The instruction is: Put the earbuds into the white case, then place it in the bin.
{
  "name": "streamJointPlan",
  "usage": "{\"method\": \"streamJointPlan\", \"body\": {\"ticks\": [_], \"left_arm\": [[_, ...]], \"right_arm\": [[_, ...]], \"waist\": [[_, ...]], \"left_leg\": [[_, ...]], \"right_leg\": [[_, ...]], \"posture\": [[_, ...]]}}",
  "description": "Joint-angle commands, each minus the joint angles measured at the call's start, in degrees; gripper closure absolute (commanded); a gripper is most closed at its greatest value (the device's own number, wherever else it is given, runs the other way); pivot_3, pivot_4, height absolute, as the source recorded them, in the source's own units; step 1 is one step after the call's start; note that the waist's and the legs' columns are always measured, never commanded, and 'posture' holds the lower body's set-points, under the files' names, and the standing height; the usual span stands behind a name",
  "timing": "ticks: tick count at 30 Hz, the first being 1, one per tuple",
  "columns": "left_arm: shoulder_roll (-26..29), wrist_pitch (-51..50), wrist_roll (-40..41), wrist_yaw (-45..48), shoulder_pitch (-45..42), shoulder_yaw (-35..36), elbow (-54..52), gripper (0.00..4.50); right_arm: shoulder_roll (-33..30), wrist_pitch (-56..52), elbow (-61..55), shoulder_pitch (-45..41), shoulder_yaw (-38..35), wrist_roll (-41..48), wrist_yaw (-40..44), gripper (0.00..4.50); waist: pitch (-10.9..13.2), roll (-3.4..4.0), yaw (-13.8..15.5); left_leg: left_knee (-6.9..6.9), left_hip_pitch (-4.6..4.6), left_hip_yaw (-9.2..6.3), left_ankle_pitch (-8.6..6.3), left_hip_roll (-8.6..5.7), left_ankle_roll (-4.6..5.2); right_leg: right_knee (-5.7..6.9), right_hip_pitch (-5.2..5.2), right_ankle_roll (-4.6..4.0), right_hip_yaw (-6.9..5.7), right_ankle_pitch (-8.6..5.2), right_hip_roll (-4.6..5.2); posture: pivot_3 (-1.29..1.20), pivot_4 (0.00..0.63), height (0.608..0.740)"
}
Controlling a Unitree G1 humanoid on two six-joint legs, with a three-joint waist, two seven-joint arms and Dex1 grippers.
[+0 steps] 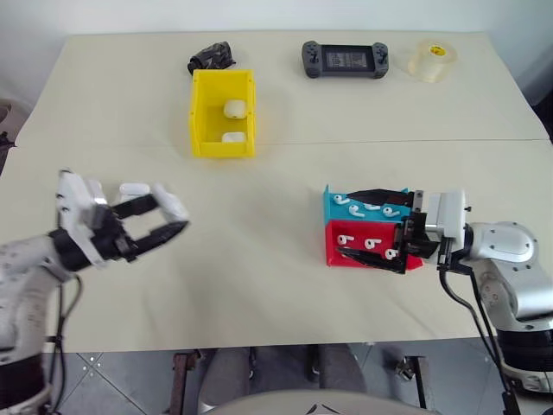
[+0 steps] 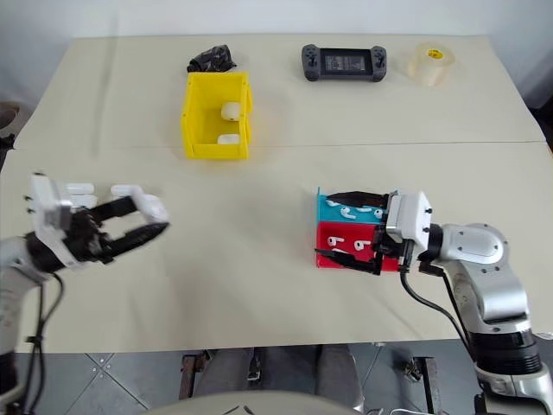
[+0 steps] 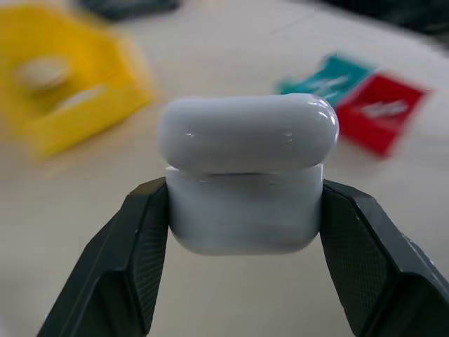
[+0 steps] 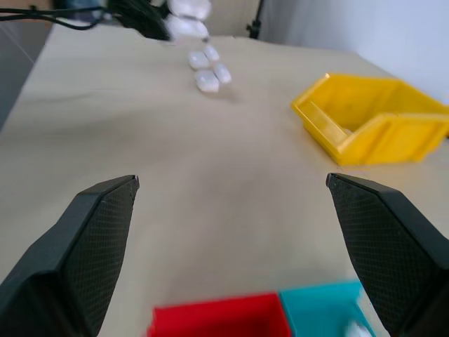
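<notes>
With my left gripper [image 3: 244, 210] clamped on the small glossy white rounded-rectangle earbud case [image 3: 245, 172], I hold that case above the beige table [image 1: 259, 277] on its left side, well apart from everything else. Its lid appears closed or nearly so; a seam shows between lid and body, and I cannot tell whether it is latched. My right gripper [image 1: 373, 226] stands wide apart and empty, level over the low red tray [image 1: 333, 238] and the low blue tray [image 1: 330, 201], which touch each other and hold several tiny glossy white earbuds [image 1: 346, 239]. The bright yellow rectangular open-topped bin [image 1: 200, 121] sits toward the far edge and already contains two white cases. I judge the main risk to be the grip: the black fingers [image 3: 119, 260] pinch only the lower body of a smooth, rounded shell, so a fast swing could let it slip or rotate. A second risk is the closed lid, which would block insertion. A third is the earbuds' size; wide fingers may nudge neighbours out of the shallow trays.
</notes>
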State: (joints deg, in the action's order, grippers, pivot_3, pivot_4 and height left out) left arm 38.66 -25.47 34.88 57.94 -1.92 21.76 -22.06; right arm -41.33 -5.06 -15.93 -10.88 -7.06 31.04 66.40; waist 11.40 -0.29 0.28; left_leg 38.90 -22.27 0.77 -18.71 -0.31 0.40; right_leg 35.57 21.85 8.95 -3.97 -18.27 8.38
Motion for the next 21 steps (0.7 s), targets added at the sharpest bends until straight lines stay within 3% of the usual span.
{"method": "streamJointPlan", "body": {"ticks": [1,7,12,17,21], "left_arm": [[-4.51,7.53,-1.08,2.34,-1.01,-8.06,-3.59,1.70],[-13.95,18.81,-4.59,6.34,-6.43,-20.53,1.69,1.70],[-20.85,27.91,-7.79,8.63,-11.96,-26.94,9.75,1.70],[-24.83,34.24,-10.73,10.65,-15.65,-31.60,16.89,1.70],[-25.23,35.87,-10.63,11.37,-15.78,-33.02,17.56,1.70]], "right_arm": [[-2.96,0.08,-2.89,2.85,-5.46,1.54,0.20,0.00],[-5.51,-0.66,-6.64,12.89,-14.53,1.90,-1.22,0.00],[-5.43,-1.82,-9.98,23.66,-23.26,2.31,-1.61,0.00],[-5.01,-1.05,-7.74,32.27,-29.17,0.67,-0.24,0.00],[-6.80,-2.19,-9.15,34.61,-29.35,-0.79,-0.45,0.00]], "waist": [[0.01,0.06,0.14],[0.00,0.07,1.43],[-0.01,0.08,1.43],[-0.03,0.10,1.26],[-0.03,0.10,0.98]], "left_leg": [[0.00,0.07,0.02,0.00,-0.02,0.01],[0.17,0.12,0.05,-0.02,-0.03,0.05],[0.20,0.11,0.25,-0.05,-0.16,0.14],[0.20,0.16,0.40,-0.04,-0.25,0.16],[0.20,0.16,0.44,-0.04,-0.23,0.19]], "right_leg": [[-0.02,-0.09,0.00,0.00,0.00,0.00],[-0.08,-0.34,0.03,-0.10,0.02,0.00],[-0.14,-0.39,0.09,-0.15,0.05,0.01],[-0.16,-0.42,0.09,-0.18,0.05,-0.01],[-0.23,-0.43,0.09,-0.15,0.05,-0.01]], "posture": [[0.00,0.150,0.740],[0.00,0.150,0.740],[0.00,0.150,0.740],[0.00,0.150,0.740],[0.00,0.150,0.740]]}}
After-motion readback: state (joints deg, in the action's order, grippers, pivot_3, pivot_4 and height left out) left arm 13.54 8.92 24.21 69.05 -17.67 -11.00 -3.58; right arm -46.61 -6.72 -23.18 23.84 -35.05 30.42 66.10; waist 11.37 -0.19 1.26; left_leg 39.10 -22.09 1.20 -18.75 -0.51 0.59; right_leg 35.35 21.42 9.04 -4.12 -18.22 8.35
